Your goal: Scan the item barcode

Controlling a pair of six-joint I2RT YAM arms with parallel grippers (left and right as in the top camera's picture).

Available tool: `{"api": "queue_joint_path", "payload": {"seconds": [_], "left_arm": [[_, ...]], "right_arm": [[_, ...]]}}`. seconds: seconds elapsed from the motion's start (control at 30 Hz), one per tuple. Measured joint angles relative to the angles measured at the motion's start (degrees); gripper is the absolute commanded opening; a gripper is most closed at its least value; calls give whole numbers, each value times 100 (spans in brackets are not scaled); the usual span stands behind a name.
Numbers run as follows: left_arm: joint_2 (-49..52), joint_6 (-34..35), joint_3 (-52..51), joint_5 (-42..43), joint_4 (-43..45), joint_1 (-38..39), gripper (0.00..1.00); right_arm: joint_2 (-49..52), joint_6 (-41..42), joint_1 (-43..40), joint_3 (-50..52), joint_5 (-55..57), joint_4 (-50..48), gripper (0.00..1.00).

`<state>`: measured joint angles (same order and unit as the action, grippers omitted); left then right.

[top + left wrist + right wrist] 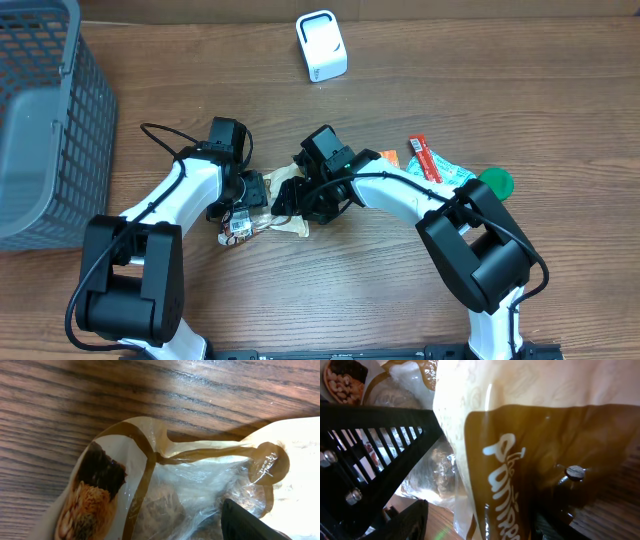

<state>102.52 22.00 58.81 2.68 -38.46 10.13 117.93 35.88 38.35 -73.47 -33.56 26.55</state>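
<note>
Currently the snack bag (pixel 290 228) lies at the centre of the overhead frame on the table (pixel 500 60), with 2 arms meeting over it. The left gripper (pixel 250 200) sits on the bag's left end. In the left wrist view only 1 finger (pixel 245 522) shows, lying against the clear film of the bag (pixel 165 485), so whether this gripper clamps the bag cannot be told. The right gripper (pixel 300 200) covers the bag's right end. In the right wrist view the bag (pixel 520 435) fills the gap beside the lattice finger (pixel 380 455). The jaws stand around the film, but a firm grip cannot be confirmed.

Step in hand, by judgement: secure the bag for presentation to the scanner (pixel 321 45), which stands well apart in the upper centre of the frame.

- Grip a flat seam, not the loose film, which is likely to crumple and slip.
- Keep the film taut between the 2 grippers.
- Locate the barcode first; the overhead view shows its label at the bag's left end.
- Turn that face toward the scanner window.

Surroundings: a grey basket (pixel 40 130) fills the upper left of the frame. An orange packet (pixel 424 158), a teal packet (pixel 455 175) and a green lid (pixel 495 182) lie at the right, near the right arm. The way from the bag up to the scanner looks free.
</note>
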Motion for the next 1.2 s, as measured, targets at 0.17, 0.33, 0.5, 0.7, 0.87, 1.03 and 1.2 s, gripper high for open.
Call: {"api": "queue_joint_path", "payload": {"seconds": [0.17, 0.33, 0.5, 0.7, 0.87, 1.03, 1.2], "left_arm": [[2, -15, 0, -7, 2, 0, 65], [4, -15, 0, -9, 15, 0, 65], [4, -13, 0, -9, 20, 0, 65], [4, -13, 0, -39, 83, -7, 65], [13, -39, 0, -79, 122, -15, 64], [15, -168, 0, -109, 129, -20, 69], [15, -278, 24, -76, 114, -81, 73]], "right_arm": [[15, 20, -140, 0, -188, 0, 76], [15, 28, -197, 0, -179, 0, 75], [13, 229, -155, 74, -61, -278, 68], [-7, 544, -151, 466, -153, -1222, 58], [4, 584, -153, 787, -442, -2002, 39], [70, 605, -164, 852, -581, -2033, 17], [70, 544, -208, 852, -673, -1873, 16]]}}
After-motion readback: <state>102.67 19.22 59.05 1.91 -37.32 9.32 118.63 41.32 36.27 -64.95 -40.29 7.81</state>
